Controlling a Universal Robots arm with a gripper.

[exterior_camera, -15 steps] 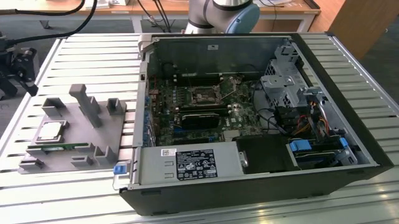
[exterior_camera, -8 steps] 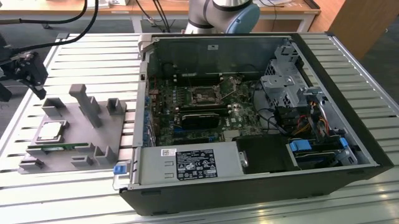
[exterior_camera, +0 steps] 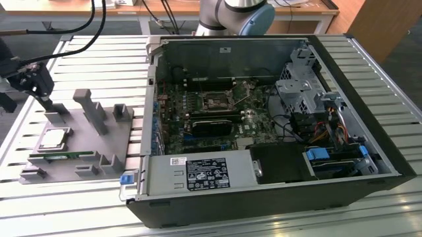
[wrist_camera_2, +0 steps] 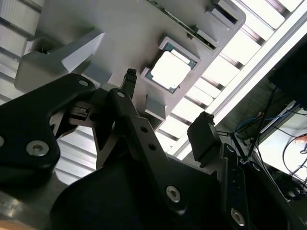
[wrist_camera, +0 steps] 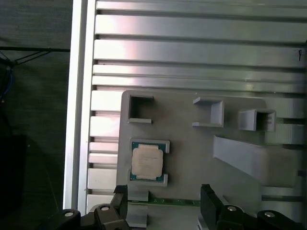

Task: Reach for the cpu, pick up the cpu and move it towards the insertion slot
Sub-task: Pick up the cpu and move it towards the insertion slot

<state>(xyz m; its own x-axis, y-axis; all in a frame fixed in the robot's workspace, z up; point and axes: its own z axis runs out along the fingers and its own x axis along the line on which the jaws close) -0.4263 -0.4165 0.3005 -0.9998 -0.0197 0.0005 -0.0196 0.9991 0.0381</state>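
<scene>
Gripper [wrist_camera: 164, 199] jaws spread wide, empty, touching nothing. Arm poised above the grey tray [exterior_camera: 99, 148], pointing down, near its far corner. Cpu [wrist_camera: 147, 161] seated flat in a recess by the tray's edge on the exterior view's left. Insertion slot [exterior_camera: 216, 102] well apart.

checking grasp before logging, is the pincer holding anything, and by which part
Nothing is held: the pincer is open and empty; the cpu lies in the grey tray.

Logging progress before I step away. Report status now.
Gripper open, empty, above the grey tray. Chip lies in its tray recess, untouched. Socket sits across in the computer case. Tray posts stand nearby, none over the chip.
</scene>
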